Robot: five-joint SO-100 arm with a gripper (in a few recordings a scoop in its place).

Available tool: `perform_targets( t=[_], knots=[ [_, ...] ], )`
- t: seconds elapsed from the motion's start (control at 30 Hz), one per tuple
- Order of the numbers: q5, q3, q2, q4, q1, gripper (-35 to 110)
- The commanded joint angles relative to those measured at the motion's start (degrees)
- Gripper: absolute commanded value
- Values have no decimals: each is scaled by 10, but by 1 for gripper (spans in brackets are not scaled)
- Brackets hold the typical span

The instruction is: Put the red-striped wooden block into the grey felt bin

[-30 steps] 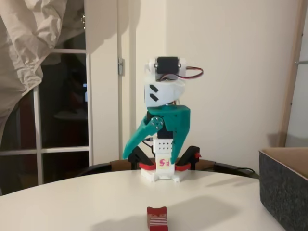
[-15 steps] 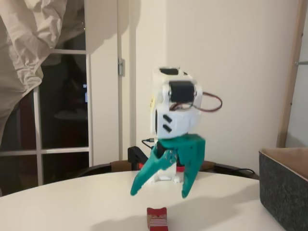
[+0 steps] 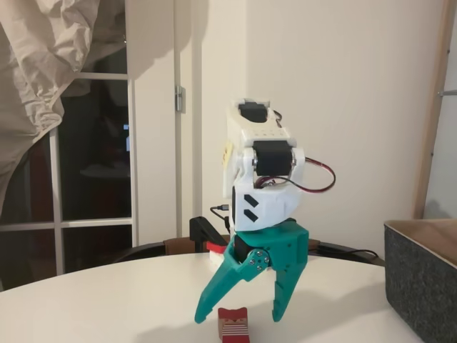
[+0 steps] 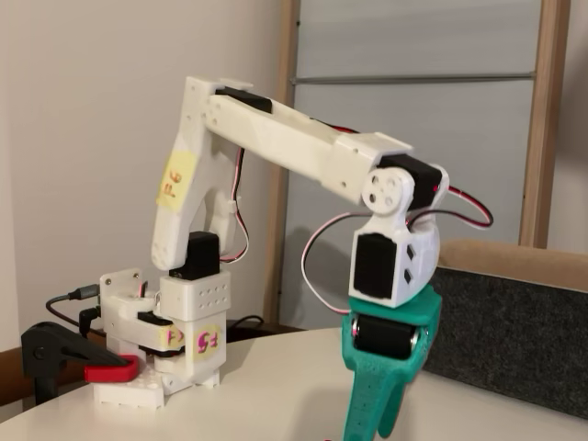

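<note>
The gripper (image 3: 239, 316) has come down with its fingers wide open, probably around the red-striped wooden block (image 3: 233, 324). The grab comes next.

desk (image 3: 107, 300): round, white | red-striped wooden block (image 3: 233, 325): on desk, front middle | grey felt bin (image 3: 425, 279): on desk, right | robot base (image 4: 165, 354): on desk, back

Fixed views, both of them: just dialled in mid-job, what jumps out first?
The teal gripper stands out, jaws spread wide, pointing down at the white table. In a fixed view the red-striped wooden block sits low in the picture between its fingertips, ungrasped. The grey felt bin stands at the right edge of that view.
</note>
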Motion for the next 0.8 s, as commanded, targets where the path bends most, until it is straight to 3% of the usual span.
perform_targets(
  t=[0.0,0.4,0.77],
  knots=[
    [23,-14,1,-6,24,44],
    [85,-11,-19,-9,69,44],
    [81,-9,-37,-14,72,40]
  ],
)
